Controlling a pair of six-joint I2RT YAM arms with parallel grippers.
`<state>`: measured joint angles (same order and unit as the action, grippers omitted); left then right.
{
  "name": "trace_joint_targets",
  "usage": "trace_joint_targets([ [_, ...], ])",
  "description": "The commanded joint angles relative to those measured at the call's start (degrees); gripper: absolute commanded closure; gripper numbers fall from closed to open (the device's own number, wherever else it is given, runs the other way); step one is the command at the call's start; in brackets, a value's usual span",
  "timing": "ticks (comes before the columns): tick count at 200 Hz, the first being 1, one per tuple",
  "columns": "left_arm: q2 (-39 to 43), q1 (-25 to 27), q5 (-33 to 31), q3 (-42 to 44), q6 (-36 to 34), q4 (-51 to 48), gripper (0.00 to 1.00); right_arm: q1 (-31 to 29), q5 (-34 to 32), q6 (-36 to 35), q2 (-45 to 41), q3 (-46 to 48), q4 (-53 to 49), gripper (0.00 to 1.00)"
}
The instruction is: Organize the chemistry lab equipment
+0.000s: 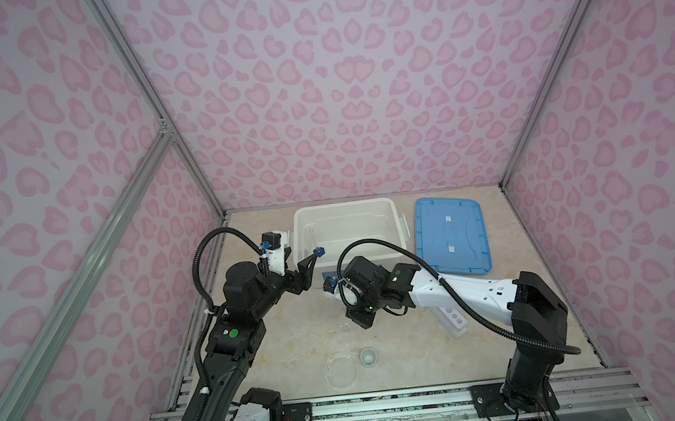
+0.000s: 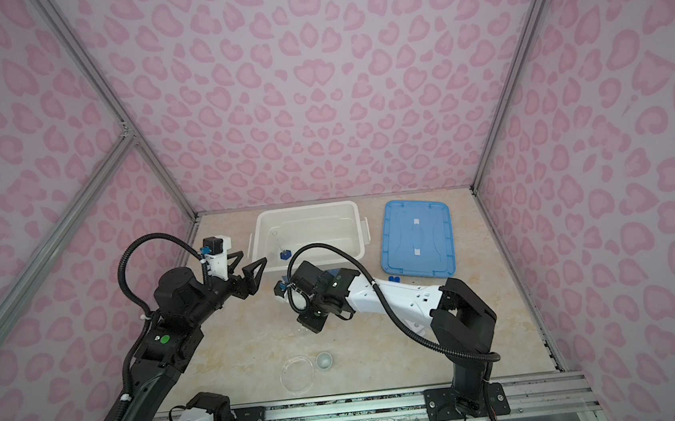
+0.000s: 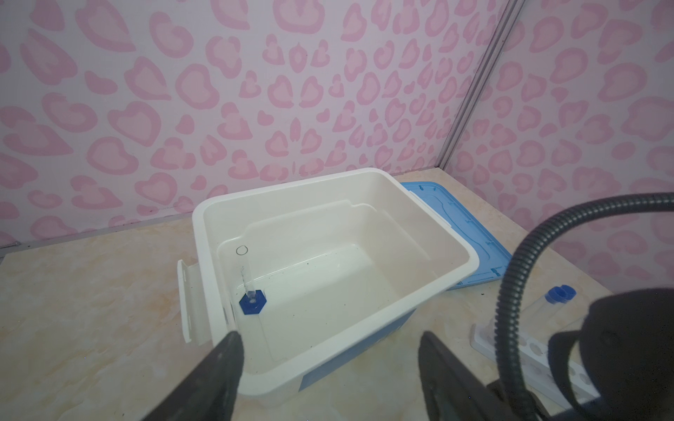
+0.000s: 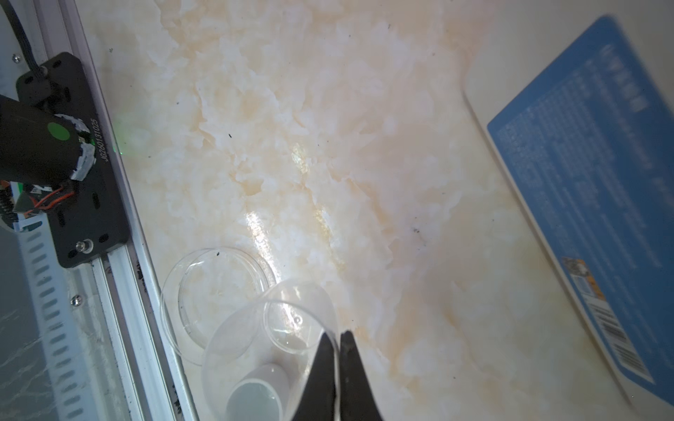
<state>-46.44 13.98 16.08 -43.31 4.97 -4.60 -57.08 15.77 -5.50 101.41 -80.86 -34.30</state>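
My right gripper (image 4: 337,335) is shut on the thin rim of a clear cup (image 4: 240,342), with one finger inside the wall and one outside. In both top views this gripper (image 1: 349,324) hangs low over the middle of the table. Below it lie a clear round dish (image 1: 341,370) (image 4: 215,291) and a small pale cup (image 1: 368,356). My left gripper (image 3: 330,335) (image 1: 302,260) is open and empty at the white bin's (image 1: 344,207) near left corner. The blue-based cylinder (image 3: 251,301) (image 1: 319,251) stands inside that bin. The white rack (image 3: 529,350) (image 1: 454,321) lies under my right arm, with blue-capped test tubes (image 3: 558,294) (image 2: 395,279) beside it.
The blue lid (image 1: 450,235) lies flat to the right of the bin. Patterned walls close in the back and both sides. A metal rail (image 1: 385,399) with the arm mounts runs along the front edge. My right arm's cable (image 3: 518,277) loops near the bin's front.
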Motion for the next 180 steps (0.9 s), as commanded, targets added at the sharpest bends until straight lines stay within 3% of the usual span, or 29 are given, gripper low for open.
trace_joint_targets([
  [1,0.33,-0.05,0.27,-0.02,0.21,2.22,0.22,1.15,-0.58,-3.69,-0.86,-3.43,-7.69,0.94],
  [59,0.83,-0.25,0.05,-0.03,0.19,2.26,0.23,5.78,2.67,-5.04,-0.90,-18.16,-17.57,0.95],
  [97,0.74,-0.45,0.45,-0.06,0.22,2.32,0.23,8.99,0.48,-7.16,1.57,-25.08,-15.47,0.94],
  [180,1.16,-0.66,0.29,-0.28,0.14,2.28,0.23,13.69,-5.87,-11.24,23.28,-52.63,-22.03,0.95],
])
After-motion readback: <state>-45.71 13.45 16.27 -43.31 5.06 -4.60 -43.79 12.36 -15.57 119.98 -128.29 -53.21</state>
